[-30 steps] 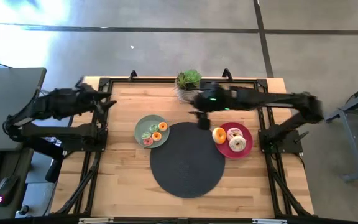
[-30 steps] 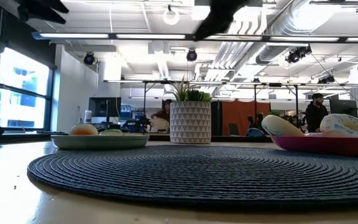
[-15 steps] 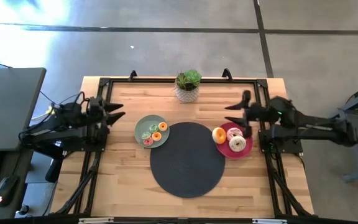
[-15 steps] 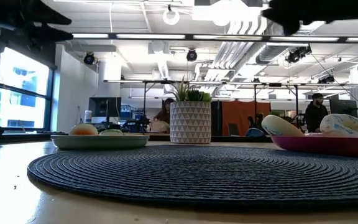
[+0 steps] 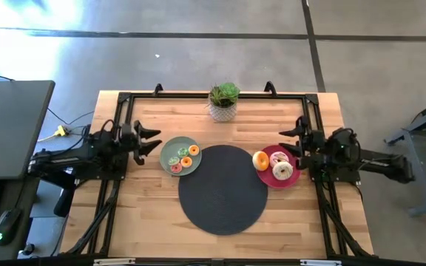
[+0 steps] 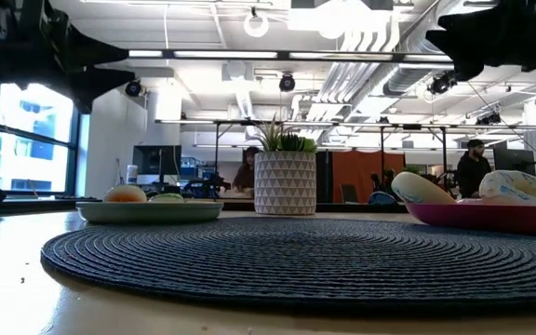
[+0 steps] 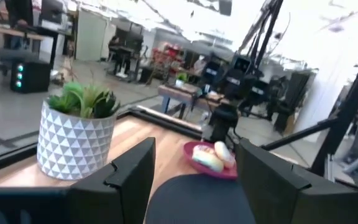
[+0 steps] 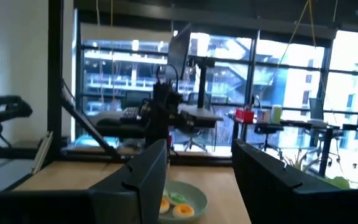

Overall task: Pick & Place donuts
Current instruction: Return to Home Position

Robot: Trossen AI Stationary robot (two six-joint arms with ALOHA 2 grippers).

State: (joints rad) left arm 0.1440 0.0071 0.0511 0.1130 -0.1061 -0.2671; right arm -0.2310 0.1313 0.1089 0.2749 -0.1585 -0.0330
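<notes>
Left gripper (image 5: 156, 142) hangs at the table's left side and right gripper (image 5: 287, 141) at the right, both part open and empty. Five small donuts (image 5: 187, 162) lie on the grey-green plate (image 5: 165, 148) (just beside the left fingertips). Three large donuts (image 5: 282, 171) lie on the red plate (image 5: 296, 159).

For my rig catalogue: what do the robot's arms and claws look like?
The left arm and right arm are black, slender and jointed. The left claw and right claw each have two flat, angular dark fingers. A yellow-tipped cable shows beside the left arm.
</notes>
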